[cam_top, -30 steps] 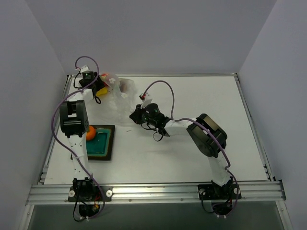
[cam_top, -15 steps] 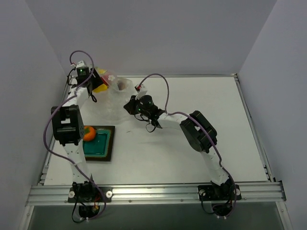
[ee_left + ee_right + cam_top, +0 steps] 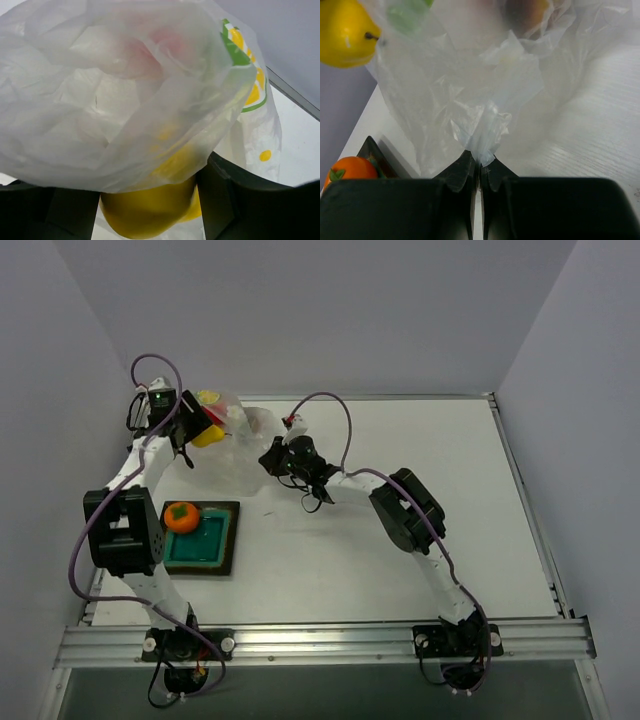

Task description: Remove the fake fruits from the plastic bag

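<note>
Glossy orange fruit (image 3: 181, 516) on green tray (image 3: 212, 548), right gripper (image 3: 481, 167) pressed together on a twist of bag (image 3: 243, 452) film, bag whitish, translucent, crumpled, green-yellow prints, reddish fruit (image 3: 526, 12) blurred inside, left gripper (image 3: 203, 425) clamping glossy yellow pear (image 3: 342, 32) at far-left corner

Soft, even light is falling from above in the overhead view, keeping the table (image 3: 400, 520) bright, and the arms are casting only faint, blurred shadows on it. The walls (image 3: 330, 320) are reading a dull grey-lilac. In the left wrist view the plastic bag (image 3: 125, 90) is glowing almost washed-out white and lying out of focus, with the yellow fruit (image 3: 145, 210) showing softly through it. In the right wrist view the film is blurring toward the top, the right gripper (image 3: 480, 164) is sitting dark in shade, and a small glint is shining on the yellow fruit.
</note>
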